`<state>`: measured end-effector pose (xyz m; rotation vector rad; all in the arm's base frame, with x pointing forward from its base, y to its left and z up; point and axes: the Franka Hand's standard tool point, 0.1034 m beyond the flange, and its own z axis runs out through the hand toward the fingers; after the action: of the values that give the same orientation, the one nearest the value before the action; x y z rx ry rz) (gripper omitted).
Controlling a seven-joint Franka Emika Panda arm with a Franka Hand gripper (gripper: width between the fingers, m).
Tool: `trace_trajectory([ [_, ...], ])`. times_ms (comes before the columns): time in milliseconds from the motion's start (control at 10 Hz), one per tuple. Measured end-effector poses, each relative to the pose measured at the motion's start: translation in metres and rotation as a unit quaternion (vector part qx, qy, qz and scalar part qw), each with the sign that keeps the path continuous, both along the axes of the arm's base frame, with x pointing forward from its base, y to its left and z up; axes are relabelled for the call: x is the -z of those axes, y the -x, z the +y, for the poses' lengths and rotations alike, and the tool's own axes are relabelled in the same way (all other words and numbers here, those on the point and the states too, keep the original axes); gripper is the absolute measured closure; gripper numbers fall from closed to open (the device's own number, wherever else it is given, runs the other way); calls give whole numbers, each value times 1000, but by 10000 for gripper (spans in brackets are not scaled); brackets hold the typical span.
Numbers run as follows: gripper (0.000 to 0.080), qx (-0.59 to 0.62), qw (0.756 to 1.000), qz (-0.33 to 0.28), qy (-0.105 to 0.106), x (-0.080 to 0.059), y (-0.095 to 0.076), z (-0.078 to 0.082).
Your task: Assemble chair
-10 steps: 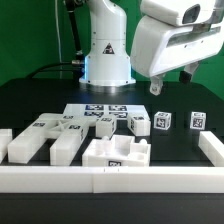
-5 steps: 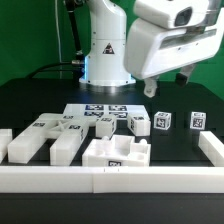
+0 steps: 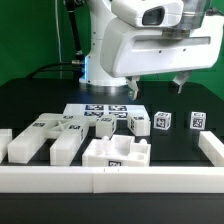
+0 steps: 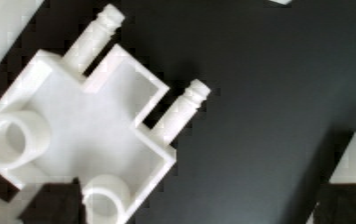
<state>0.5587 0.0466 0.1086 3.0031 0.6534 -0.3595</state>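
The chair lies in loose parts on the black bench (image 3: 30,100). Its flat slab (image 3: 115,152) sits near the middle, just behind the border rail (image 3: 60,180); the wrist view shows this slab (image 4: 86,110) with two pegs sticking out. Long bars (image 3: 28,141) lie toward the exterior view's left, and small blocks (image 3: 163,121) stand toward its right, beside the marker board (image 3: 100,110). The tool (image 3: 155,87) hangs above the blocks, spread wide and gripping nothing.

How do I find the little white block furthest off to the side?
Follow the long white border rail along the front to the exterior view's right. Behind it stand four small tagged blocks; yours is the last block, farthest right, standing apart.
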Motion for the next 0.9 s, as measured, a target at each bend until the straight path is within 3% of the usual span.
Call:
trace_trajectory([
  [300, 150, 91, 996, -7, 16, 1, 1, 1],
  [400, 150, 138, 990, -4, 9, 5, 1, -4],
  [500, 150, 191, 981, -9, -13, 14, -6, -13],
  [700, 150, 261, 964, -35, -14, 28, -21, -13],
  [900, 150, 314, 948, -53, -8, 29, -31, -9],
])
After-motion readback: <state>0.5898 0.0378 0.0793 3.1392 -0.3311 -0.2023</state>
